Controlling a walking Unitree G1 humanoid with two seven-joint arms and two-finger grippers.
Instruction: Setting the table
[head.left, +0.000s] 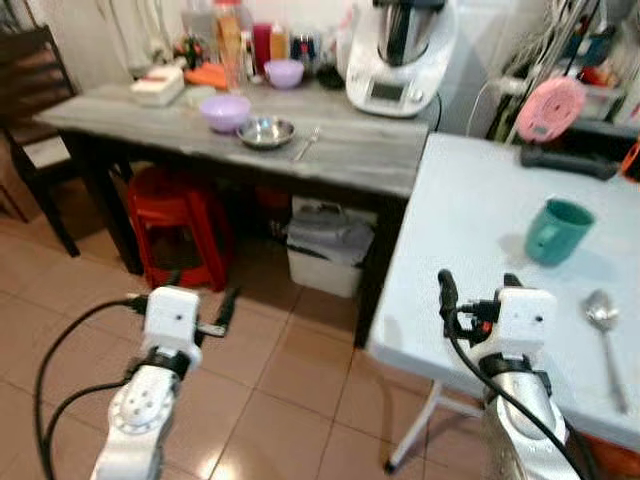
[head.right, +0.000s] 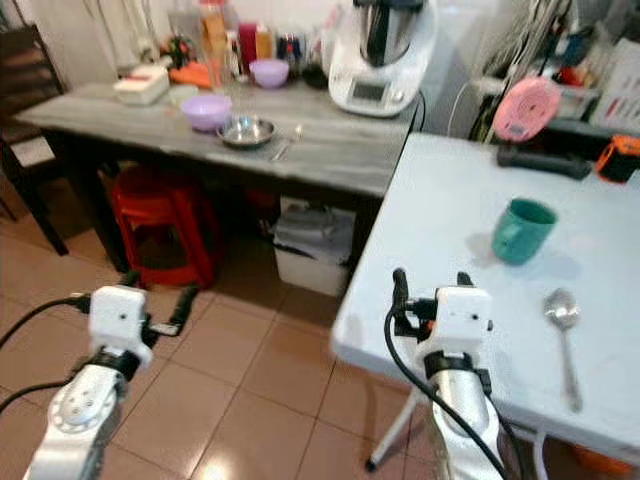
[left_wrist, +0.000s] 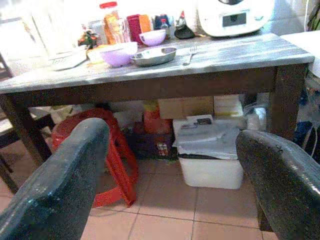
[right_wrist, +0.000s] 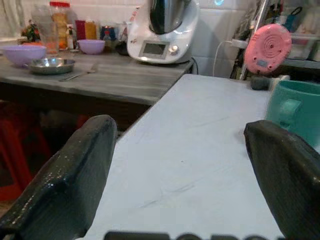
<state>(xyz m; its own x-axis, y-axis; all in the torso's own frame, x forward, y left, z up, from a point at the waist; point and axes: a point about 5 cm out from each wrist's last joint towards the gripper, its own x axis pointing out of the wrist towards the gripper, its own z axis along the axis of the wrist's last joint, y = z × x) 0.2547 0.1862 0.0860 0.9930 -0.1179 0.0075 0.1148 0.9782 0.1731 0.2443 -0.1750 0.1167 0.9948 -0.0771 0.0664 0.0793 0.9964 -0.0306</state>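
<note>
Steel bowl (head.left: 266, 132) and fork (head.left: 307, 144) on the grey wooden table (head.left: 370, 155), well apart from both grippers; teal mug (head.left: 556, 230) and spoon (head.left: 607, 340) already on the white table (head.left: 455, 230). Probably light, rigid, slick: best pinched at the bowl's rim. Left gripper (head.left: 183, 296) and right gripper (head.left: 478, 287) both spread wide, empty.

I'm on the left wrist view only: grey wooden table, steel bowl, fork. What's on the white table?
Observer: A teal mug stands on the white table.
Operator: Any cutlery there?
Observer: A spoon lies nearer the robot than the mug, apart from it.
Operator: Where's my right gripper?
Observer: The right gripper is open, holding nothing, over the white table's near edge.
</note>
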